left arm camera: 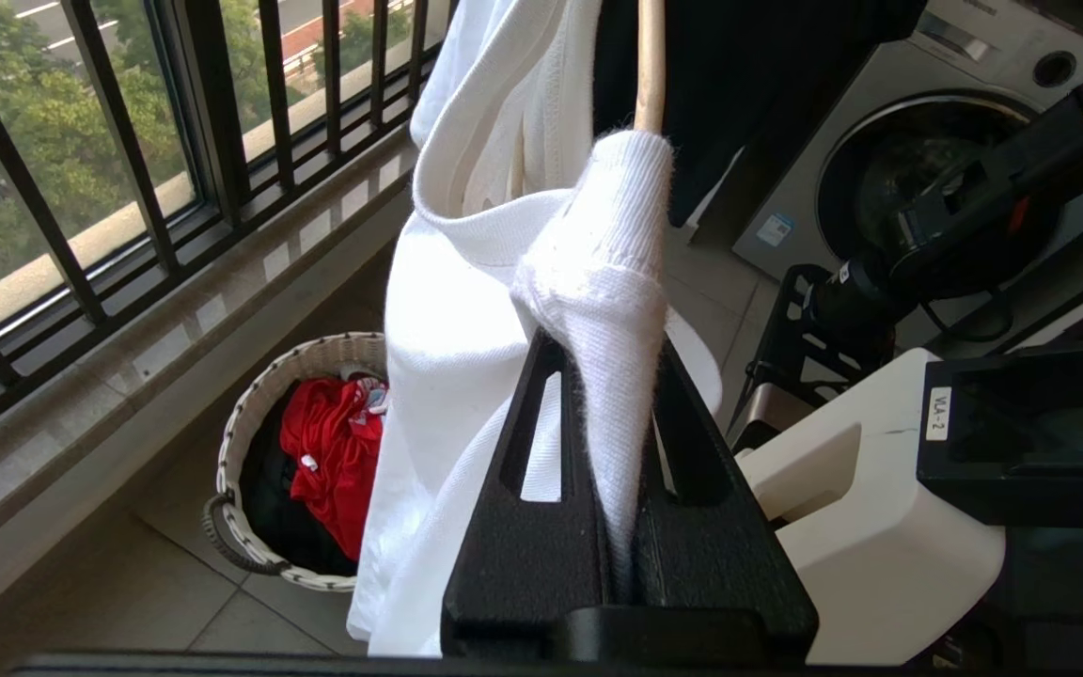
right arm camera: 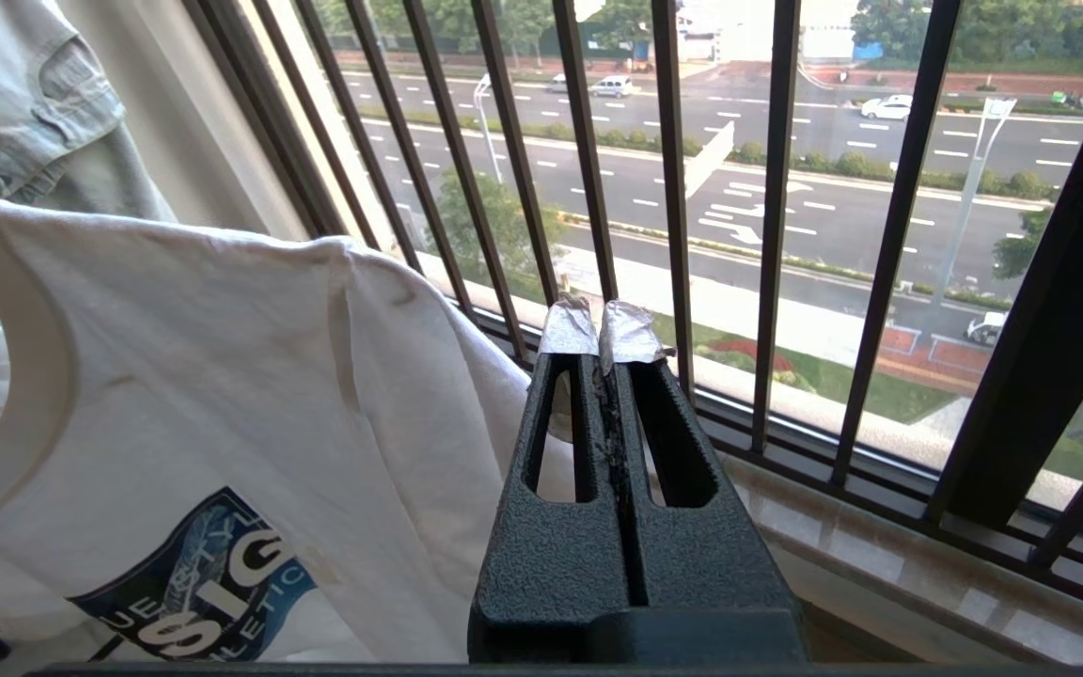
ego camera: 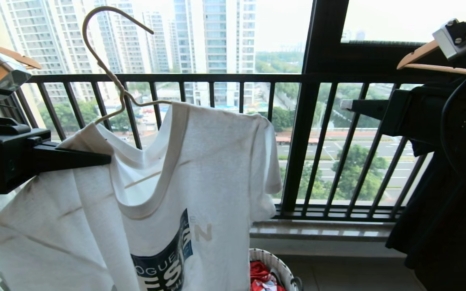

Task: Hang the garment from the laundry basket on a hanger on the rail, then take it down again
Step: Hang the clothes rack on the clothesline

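Note:
The garment (ego camera: 200, 161), a white T-shirt with a dark blue emblem (ego camera: 168, 258), hangs on the thin cream hanger (ego camera: 99, 56). The hanger's hook stands free in the air in front of the window. My left gripper (ego camera: 109, 158) comes in from the left and is shut on the shirt's shoulder. In the left wrist view white cloth (left arm camera: 466, 282) is pinched between the jaws of that gripper (left arm camera: 598, 338), and the hanger's arm (left arm camera: 650, 66) sticks out of the cloth beyond them. My right gripper (ego camera: 344, 105) (right arm camera: 603, 324) is shut and empty, to the right of the shirt (right arm camera: 222, 376). The rail is out of view.
The laundry basket (ego camera: 271, 262) (left arm camera: 241, 442) stands on the floor below the shirt with a red garment (left arm camera: 335, 461) in it. The black window railing (ego camera: 233, 77) is close behind. A black garment (ego camera: 451, 194) hangs at the right, wooden hangers (ego camera: 427, 52) above, and a washing machine (left arm camera: 927, 122) stands nearby.

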Robot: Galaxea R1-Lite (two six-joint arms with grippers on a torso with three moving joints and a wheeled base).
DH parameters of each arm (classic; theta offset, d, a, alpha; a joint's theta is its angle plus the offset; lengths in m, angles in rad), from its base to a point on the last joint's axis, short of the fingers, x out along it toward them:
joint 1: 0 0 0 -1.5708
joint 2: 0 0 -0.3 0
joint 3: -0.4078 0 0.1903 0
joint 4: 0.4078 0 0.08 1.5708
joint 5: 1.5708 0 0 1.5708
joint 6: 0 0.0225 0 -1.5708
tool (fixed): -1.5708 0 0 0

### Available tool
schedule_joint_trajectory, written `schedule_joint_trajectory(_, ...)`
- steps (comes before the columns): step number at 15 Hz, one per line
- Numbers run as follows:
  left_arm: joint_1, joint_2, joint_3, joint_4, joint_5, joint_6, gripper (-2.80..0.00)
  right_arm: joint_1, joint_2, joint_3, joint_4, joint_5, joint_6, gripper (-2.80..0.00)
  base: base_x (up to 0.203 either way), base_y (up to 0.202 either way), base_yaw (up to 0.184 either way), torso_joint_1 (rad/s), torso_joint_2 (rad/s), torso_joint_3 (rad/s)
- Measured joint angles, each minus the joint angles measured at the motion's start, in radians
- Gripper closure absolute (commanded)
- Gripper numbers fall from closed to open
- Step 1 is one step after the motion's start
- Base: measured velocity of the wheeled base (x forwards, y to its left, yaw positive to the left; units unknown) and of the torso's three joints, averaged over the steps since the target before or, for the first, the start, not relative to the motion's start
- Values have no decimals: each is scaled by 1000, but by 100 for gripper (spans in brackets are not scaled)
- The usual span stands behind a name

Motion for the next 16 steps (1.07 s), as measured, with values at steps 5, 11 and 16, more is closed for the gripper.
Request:
schedule_joint_trajectory(5,1,-45,46,2,1,-7,0,-15,0,2,-2,0,-1,0,0,0,0,245,-559,-318)
schedule_joint_trajectory(11,1,-154,156,3,28,-24,0,-20,-10,6,2,1,-2,0,0,0,0,253,-550,-299)
schedule_joint_trajectory(16,-26,-223,211,6,31,-49,0,-19,-78,29,98,23,-106,0,0,0,0,172,-363,-193)
